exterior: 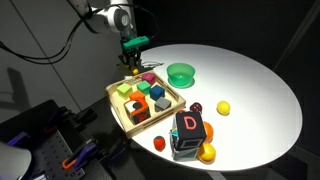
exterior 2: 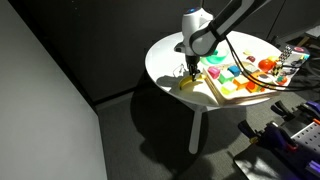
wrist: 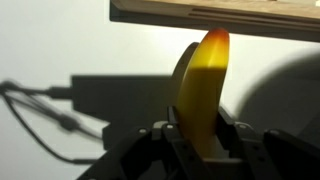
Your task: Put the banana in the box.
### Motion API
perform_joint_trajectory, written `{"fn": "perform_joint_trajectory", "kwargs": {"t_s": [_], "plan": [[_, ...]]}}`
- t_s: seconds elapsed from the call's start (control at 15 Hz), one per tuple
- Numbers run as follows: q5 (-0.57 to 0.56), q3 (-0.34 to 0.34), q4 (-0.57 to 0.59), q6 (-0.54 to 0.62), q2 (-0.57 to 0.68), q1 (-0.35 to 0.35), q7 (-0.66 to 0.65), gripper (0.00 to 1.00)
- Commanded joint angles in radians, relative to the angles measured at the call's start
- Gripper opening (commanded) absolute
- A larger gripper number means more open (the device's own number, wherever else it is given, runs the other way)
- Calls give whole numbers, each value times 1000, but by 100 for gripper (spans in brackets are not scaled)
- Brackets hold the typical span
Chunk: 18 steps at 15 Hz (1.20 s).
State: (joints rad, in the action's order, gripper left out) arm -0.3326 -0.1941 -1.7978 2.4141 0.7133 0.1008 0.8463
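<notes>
The yellow banana (wrist: 203,90) is clamped between my gripper's (wrist: 200,135) fingers in the wrist view, its tip pointing at the wooden box's edge (wrist: 215,12). In an exterior view my gripper (exterior: 134,62) hangs just above the far corner of the wooden box (exterior: 124,115), which holds several coloured blocks. In the other exterior view my gripper (exterior 2: 192,70) stands at the table's near edge beside the box (exterior 2: 213,92). The banana (exterior: 133,68) shows as a curved yellow shape under the fingers there.
A green bowl (exterior: 181,73) stands behind the box on the round white table (exterior: 250,85). A dark cube with a red letter D (exterior: 188,127), a yellow fruit (exterior: 223,107), an orange fruit (exterior: 208,128) and red pieces lie nearby.
</notes>
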Motion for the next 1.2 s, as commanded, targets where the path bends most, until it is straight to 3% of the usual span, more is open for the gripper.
{"fn": "perform_joint_trajectory", "kwargs": {"t_s": [0.0, 0.33, 0.67, 1.13], "plan": [[1, 12, 10, -38, -40, 23, -15, 15], [-3, 30, -6, -74, -93, 46, -76, 15], [-14, 63, -23, -159, -149, 78, -227, 15], [3, 51, -103, -190, -235, 52, -357, 15]]}}
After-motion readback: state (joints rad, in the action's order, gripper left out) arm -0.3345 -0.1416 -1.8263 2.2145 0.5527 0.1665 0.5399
